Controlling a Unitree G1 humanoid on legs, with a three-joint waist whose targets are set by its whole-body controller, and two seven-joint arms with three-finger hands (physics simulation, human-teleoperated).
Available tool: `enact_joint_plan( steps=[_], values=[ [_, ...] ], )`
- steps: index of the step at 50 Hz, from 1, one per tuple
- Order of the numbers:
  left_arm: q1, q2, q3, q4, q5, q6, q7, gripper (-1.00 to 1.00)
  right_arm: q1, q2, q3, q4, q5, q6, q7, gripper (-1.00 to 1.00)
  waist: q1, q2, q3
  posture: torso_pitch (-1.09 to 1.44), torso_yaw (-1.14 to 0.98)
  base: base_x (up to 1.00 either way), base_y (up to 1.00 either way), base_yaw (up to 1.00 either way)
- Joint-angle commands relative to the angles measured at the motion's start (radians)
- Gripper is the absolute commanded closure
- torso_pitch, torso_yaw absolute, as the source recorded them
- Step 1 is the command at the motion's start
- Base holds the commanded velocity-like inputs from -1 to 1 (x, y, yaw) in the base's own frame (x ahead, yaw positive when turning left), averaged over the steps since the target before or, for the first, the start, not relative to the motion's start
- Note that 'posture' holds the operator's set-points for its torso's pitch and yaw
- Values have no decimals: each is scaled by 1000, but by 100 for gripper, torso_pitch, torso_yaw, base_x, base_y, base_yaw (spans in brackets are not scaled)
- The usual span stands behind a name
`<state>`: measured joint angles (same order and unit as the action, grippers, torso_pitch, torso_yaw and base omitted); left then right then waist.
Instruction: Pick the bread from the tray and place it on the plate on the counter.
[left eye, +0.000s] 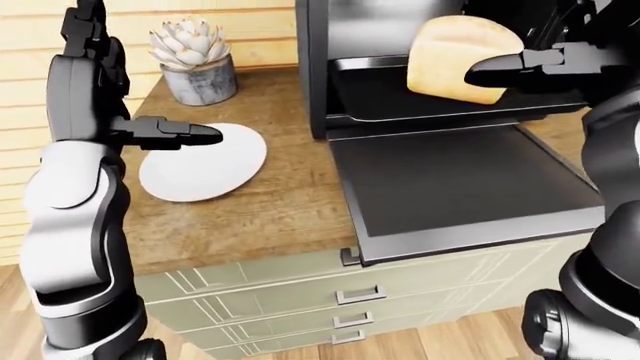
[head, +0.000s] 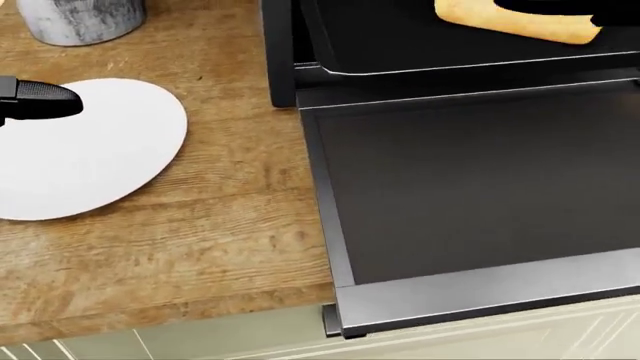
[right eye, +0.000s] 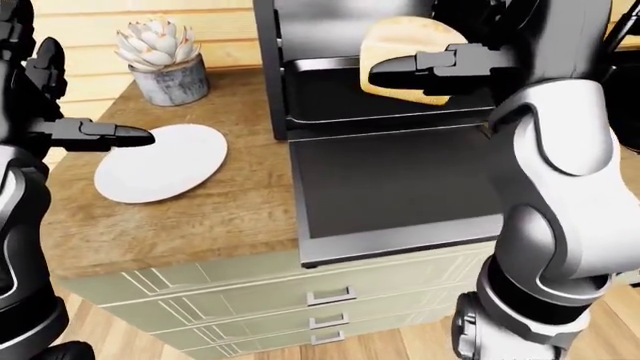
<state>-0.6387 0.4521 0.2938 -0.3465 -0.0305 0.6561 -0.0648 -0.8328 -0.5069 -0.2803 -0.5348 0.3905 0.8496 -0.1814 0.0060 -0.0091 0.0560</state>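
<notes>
Wooden countertop runs over pale green drawer fronts, with a black countertop oven standing on it, its flat dark door folded down and open. On the dark metal tray inside the oven sits the golden loaf of bread, upright. The right hand reaches in front of the loaf; its dark fingers hover extended well clear of the bread's face, not gripping it. Left of the oven lies the round white plate. The left hand hovers over the plate's left edge, fingers straight and open, holding nothing. Near the top left stands a potted succulent in a grey stone pot.
</notes>
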Motion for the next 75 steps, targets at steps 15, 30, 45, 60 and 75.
enact_joint_plan(
  steps=[15, 30, 45, 60, 75],
  values=[
    [-43, 17, 3, -4, 2, -37, 5, -100, -110, -91, -10, 141, -146, 134, 53, -100, -1, -1, -21, 0, 0, 0, 0, 0],
    [-22, 14, 13, -14, -9, -45, 9, -100, -254, -65, 57, 382, -309, 80, 155, -100, -5, 7, -26, 0, 0, 0, 0, 0],
    [-36, 19, 7, -12, -8, -35, 7, -100, -320, -46, 67, 646, -400, -77, 190, -100, -2, 11, -32, 0, 0, 0, 0, 0],
    [-24, 15, 9, -11, -3, -44, 4, -100, -288, -44, 52, 737, -406, -142, 166, -100, -2, 11, -35, 0, 0, 0, 0, 0],
    [-21, 16, 11, -12, 2, -43, 0, -100, -271, -16, 61, 839, -388, -239, 151, -100, -4, 11, -36, 0, 0, 0, 0, 0]
  ],
)
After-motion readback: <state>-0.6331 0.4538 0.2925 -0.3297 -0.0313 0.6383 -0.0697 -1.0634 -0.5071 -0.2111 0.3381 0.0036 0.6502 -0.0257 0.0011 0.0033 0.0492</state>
